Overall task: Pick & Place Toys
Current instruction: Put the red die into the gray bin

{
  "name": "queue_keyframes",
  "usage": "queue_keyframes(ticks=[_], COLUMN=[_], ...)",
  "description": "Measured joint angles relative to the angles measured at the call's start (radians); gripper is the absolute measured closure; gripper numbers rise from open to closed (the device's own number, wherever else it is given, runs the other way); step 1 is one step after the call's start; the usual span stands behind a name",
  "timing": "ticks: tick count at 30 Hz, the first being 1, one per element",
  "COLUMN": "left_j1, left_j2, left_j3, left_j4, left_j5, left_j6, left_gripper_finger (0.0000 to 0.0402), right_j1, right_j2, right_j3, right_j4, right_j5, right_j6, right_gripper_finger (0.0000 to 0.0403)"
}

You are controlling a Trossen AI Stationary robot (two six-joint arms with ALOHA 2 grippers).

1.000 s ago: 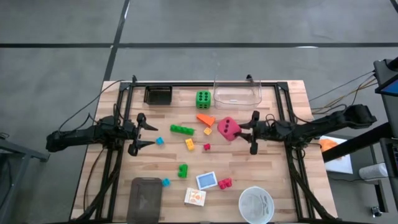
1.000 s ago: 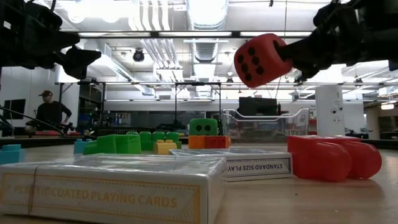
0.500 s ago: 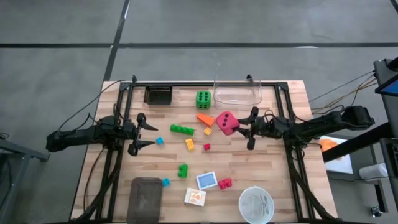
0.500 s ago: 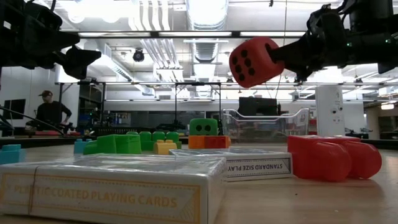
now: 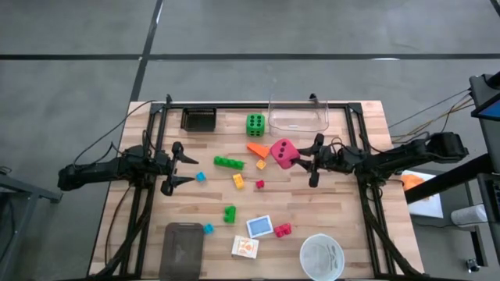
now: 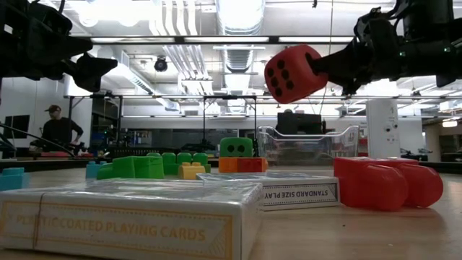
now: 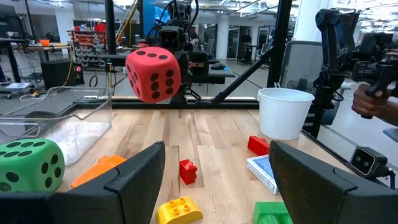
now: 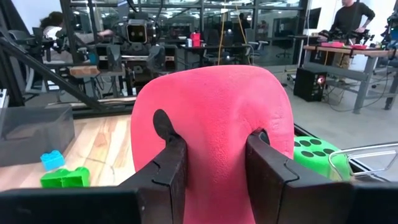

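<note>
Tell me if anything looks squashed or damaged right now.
The soft red dotted die looks squashed: the right gripper pinches it in the air, its fingers sinking into the foam, which bulges around them. Nothing else stands out.

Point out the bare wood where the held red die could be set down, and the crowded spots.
The right gripper holds the red die above the table. Bare wood lies below it, between the small red brick and the right rail, above the white bowl. It is crowded around the orange brick, green die and clear tub.
</note>
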Motion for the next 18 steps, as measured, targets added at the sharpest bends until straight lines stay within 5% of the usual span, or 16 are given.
queue_keyframes(ticks=[18], left_j1=[0.000], left_j2=[0.000], left_j3=[0.000], left_j4=[0.000], left_j5=[0.000], left_j6=[0.000], left_gripper_finger=[0.0111], right_j1=[0.000], right_j2=[0.023], right_j3=[0.000], right_j4=[0.027], right_j5=[-0.019], right_j6=[0.000], right_gripper_finger=[0.0291])
